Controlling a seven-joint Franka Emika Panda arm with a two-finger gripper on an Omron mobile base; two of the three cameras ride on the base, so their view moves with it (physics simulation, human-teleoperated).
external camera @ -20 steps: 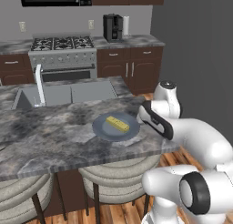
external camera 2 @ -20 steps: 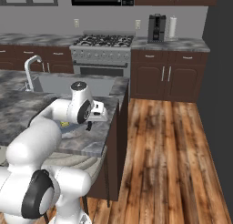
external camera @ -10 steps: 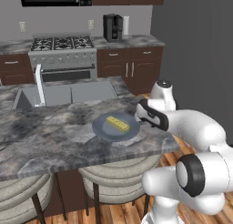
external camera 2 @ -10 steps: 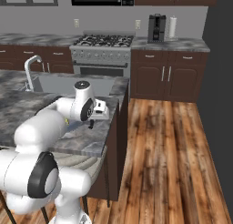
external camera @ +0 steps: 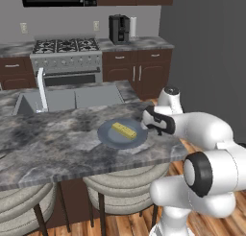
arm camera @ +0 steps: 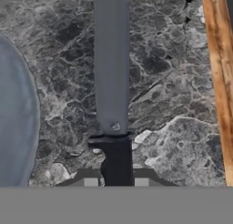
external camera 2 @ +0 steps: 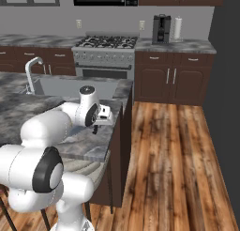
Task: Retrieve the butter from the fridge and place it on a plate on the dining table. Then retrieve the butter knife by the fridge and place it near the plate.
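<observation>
My fingers point(arm camera: 91, 178) are clamped on the dark handle of the butter knife point(arm camera: 112, 82), whose long grey blade runs straight away from my gripper point(arm camera: 116, 182) over the marbled stone of the dining table point(arm camera: 173, 82). The blade hangs just beside the curved rim of the plate point(arm camera: 13, 127), which lies to its left in the hand view (whether the blade touches the stone, I cannot tell).

From the left base view, my gripper point(external camera: 154, 121) sits at the right edge of the plate point(external camera: 108, 136), near the table's right end, and the butter point(external camera: 124, 130) lies on the plate, a small yellow stick near its middle. The dining table point(external camera: 53, 144) stretches left, with its sink point(external camera: 72, 98) and white faucet point(external camera: 42, 88) on the far side. Beige stools point(external camera: 120, 189) stand under the near edge.
</observation>
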